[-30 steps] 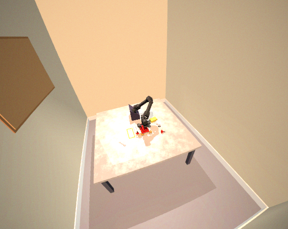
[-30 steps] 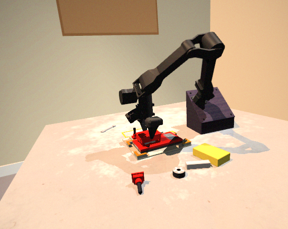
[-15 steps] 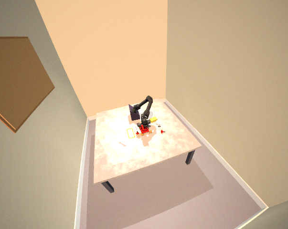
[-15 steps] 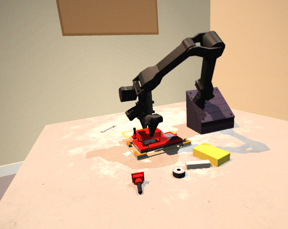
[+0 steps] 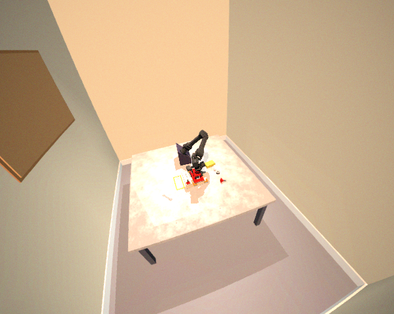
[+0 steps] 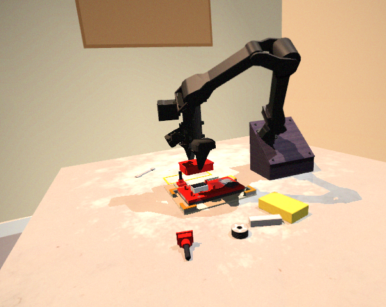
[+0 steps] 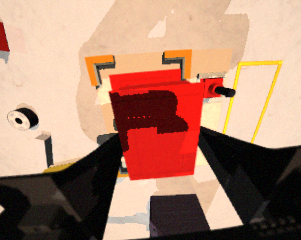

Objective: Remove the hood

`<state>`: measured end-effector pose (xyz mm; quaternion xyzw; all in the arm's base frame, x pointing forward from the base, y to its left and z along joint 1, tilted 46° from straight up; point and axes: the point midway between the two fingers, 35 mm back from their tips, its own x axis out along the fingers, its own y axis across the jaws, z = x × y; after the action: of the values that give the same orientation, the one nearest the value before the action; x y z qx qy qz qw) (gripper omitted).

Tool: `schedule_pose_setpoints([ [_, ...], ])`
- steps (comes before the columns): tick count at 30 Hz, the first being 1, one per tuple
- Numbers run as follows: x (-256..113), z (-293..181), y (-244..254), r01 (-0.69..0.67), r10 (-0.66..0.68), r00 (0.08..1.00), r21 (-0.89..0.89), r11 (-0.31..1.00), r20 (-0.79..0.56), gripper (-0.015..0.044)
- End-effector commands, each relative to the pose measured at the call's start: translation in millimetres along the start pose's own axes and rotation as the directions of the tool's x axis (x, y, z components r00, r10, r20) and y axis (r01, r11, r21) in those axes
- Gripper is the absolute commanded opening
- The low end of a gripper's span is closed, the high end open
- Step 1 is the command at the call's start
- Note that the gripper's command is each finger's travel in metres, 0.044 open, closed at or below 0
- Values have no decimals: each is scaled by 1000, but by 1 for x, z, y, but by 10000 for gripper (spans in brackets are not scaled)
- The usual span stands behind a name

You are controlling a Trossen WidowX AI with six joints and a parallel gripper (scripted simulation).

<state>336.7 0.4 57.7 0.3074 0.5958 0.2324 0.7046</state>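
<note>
The red hood [image 6: 187, 168] [image 7: 162, 160] is held in the air above the toy car, clear of it. My gripper [image 6: 196, 164] [image 7: 158, 132] is shut on the hood, with one finger at each side. The red toy car [image 6: 224, 188] [image 7: 145, 79] sits between orange corner brackets on a tan base, and its light grey engine block shows uncovered in the exterior view. In the wrist view the hood hides most of the car. The marked area, a yellow outline [image 5: 175, 183] [image 6: 165, 181] [image 7: 260, 63], lies on the table beside the base.
A red piece with an upright black peg [image 6: 180, 183] [image 7: 213, 89] stands between the car and the marked area. A similar red piece [image 6: 185, 238], a black-and-white wheel [image 6: 239, 231] [image 7: 23, 119], a grey bar [image 6: 265, 221], a yellow block [image 6: 282, 206] and a wrench [image 6: 144, 172] lie around.
</note>
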Motion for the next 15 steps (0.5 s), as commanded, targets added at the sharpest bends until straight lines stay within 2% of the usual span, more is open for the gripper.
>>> schedule_pose_setpoints([
  [1, 0, 1, -23, 12, -12, 1000, 10, 1000, -4, 0],
  [15, -7, -5, -114, 28, -28, 1000, 6, 1000, -4, 0],
])
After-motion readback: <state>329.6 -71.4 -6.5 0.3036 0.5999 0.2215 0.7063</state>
